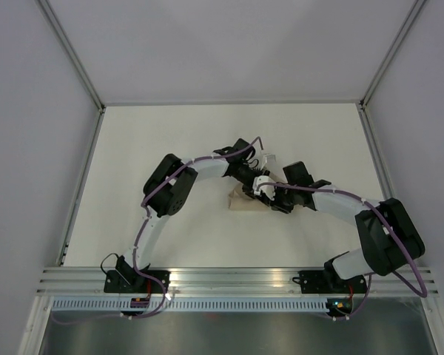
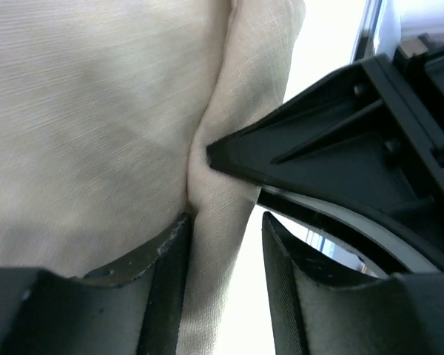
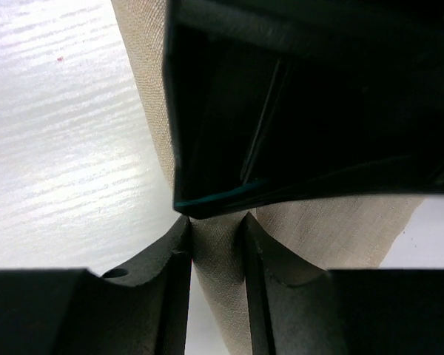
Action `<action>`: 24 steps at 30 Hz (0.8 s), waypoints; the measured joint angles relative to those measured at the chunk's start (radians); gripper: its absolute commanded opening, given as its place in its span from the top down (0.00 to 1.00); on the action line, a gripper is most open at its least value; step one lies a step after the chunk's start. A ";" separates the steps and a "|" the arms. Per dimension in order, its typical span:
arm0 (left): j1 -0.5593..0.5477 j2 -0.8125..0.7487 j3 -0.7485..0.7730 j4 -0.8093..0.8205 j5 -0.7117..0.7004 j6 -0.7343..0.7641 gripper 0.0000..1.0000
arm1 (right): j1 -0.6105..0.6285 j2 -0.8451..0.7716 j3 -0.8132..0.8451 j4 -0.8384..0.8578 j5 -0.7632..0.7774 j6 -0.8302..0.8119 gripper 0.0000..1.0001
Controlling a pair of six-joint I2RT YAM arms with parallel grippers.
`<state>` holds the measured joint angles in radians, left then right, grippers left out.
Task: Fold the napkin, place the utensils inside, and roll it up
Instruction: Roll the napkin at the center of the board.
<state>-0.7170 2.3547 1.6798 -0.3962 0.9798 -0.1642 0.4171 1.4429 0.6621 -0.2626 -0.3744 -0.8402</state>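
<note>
The beige napkin [image 1: 240, 203] lies partly folded, much of it flat, at the middle of the table, under both grippers. It fills the left wrist view [image 2: 96, 111], where a raised fold runs between my left gripper's [image 2: 228, 222] fingers. The fold touches only the left finger, with a bright gap to the right one, so the jaws stand open. My right gripper [image 3: 214, 222] is shut on a fold of the napkin [image 3: 333, 229]. In the top view the left gripper [image 1: 257, 186] and right gripper [image 1: 271, 201] meet tip to tip. The knife is hidden.
The white table [image 1: 170, 148] is bounded by grey walls and metal frame posts [image 1: 74, 52]. The right gripper's black finger [image 2: 340, 155] crowds the left wrist view. The left gripper's black body [image 3: 303, 96] fills the top of the right wrist view.
</note>
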 measured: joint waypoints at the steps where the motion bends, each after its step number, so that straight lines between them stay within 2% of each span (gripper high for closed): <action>1: 0.012 -0.028 -0.052 0.059 -0.012 -0.044 0.50 | 0.000 0.014 0.013 -0.002 -0.007 -0.003 0.92; 8: 0.134 -0.240 -0.355 0.458 -0.142 -0.280 0.50 | -0.035 0.107 0.118 -0.088 -0.073 -0.024 0.92; 13: 0.209 -0.455 -0.661 0.814 -0.261 -0.381 0.51 | -0.082 0.205 0.230 -0.198 -0.151 -0.048 0.94; 18: 0.209 -0.639 -0.927 1.061 -0.400 -0.379 0.49 | -0.123 0.354 0.410 -0.388 -0.243 -0.097 0.96; 21: 0.190 -0.715 -1.011 1.133 -0.473 -0.323 0.49 | -0.148 0.443 0.513 -0.509 -0.296 -0.130 0.96; 24: 0.136 -0.770 -1.040 1.141 -0.563 -0.209 0.47 | -0.175 0.525 0.607 -0.623 -0.351 -0.160 0.96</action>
<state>-0.5812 1.5845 0.6403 0.7444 0.4168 -0.3729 0.2417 1.9678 1.2690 -0.8860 -0.7258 -1.0000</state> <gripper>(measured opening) 0.511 0.344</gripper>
